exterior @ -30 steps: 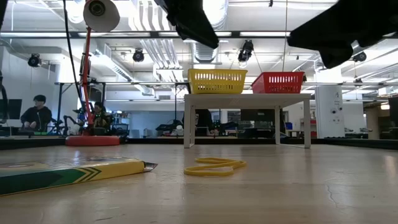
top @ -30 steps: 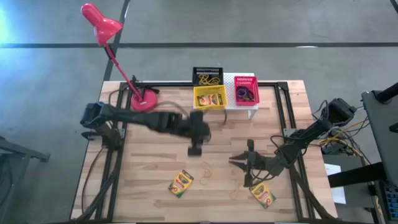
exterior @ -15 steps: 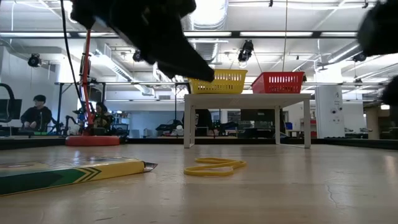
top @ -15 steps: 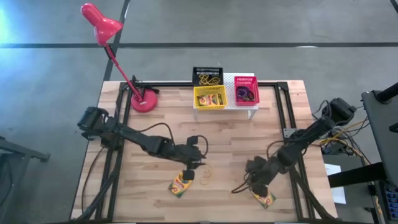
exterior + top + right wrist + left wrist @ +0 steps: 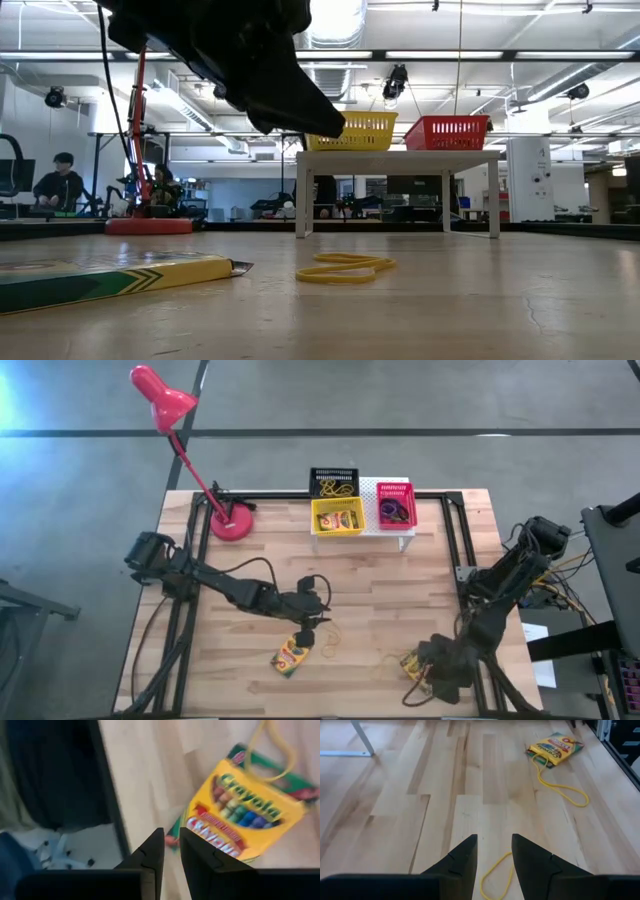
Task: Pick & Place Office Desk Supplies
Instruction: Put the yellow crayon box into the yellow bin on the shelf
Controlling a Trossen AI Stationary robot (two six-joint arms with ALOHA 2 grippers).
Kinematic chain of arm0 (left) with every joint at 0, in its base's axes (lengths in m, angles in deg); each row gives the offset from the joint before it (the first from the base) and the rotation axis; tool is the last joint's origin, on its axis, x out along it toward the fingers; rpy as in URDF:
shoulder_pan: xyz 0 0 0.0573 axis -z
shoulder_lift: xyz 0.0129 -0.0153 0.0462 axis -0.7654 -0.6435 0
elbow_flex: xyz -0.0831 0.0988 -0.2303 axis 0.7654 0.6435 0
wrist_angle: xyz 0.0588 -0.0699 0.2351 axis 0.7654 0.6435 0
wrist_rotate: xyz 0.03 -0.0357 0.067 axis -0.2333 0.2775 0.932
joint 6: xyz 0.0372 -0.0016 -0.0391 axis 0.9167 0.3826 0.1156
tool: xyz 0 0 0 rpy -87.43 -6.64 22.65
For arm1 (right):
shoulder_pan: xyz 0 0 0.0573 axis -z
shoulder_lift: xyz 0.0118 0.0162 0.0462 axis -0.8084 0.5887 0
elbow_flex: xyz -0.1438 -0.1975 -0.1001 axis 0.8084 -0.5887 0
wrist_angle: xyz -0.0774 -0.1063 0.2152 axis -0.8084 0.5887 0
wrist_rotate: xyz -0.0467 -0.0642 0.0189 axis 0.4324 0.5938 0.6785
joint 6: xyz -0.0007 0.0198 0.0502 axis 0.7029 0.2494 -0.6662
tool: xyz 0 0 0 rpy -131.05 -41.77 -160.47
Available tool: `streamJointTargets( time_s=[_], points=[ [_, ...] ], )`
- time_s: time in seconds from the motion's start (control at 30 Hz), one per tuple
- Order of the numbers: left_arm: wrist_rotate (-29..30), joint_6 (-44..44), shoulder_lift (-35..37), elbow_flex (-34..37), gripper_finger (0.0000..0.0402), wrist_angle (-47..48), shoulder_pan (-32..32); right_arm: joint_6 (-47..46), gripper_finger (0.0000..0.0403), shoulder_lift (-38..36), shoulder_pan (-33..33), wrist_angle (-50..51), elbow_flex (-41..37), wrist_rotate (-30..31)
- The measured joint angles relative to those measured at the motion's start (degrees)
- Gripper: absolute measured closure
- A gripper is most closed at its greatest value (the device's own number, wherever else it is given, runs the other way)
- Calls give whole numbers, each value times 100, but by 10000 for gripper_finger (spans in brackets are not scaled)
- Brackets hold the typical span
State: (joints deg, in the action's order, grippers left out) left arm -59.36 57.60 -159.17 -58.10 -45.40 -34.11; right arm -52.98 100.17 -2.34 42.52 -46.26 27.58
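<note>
Plainly the left gripper (image 5: 492, 855), jaws parted and empty, hovers over a rubber band (image 5: 496, 876); thin band could slip; right gripper (image 5: 171, 851), nearly closed, may nudge its crayon box (image 5: 245, 817).

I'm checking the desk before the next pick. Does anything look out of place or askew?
Yes. Two crayon boxes lie loose and skewed on the table: one by the left gripper, one near the front right edge under the right gripper. Rubber bands lie loose between them, not in the baskets.
</note>
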Motion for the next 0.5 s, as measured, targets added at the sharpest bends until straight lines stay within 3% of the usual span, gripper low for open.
streamJointTargets(
  time_s=[0.27, 0.5],
  points=[
    [42, 75, 0, -4, 276, -32, -18, 449, 356, 2, 3, 6, -372, 224],
    [43, 77, 0, -4, 276, -32, -20, 1476, 355, 134, 63, -21, -415, 546]
  ],
)
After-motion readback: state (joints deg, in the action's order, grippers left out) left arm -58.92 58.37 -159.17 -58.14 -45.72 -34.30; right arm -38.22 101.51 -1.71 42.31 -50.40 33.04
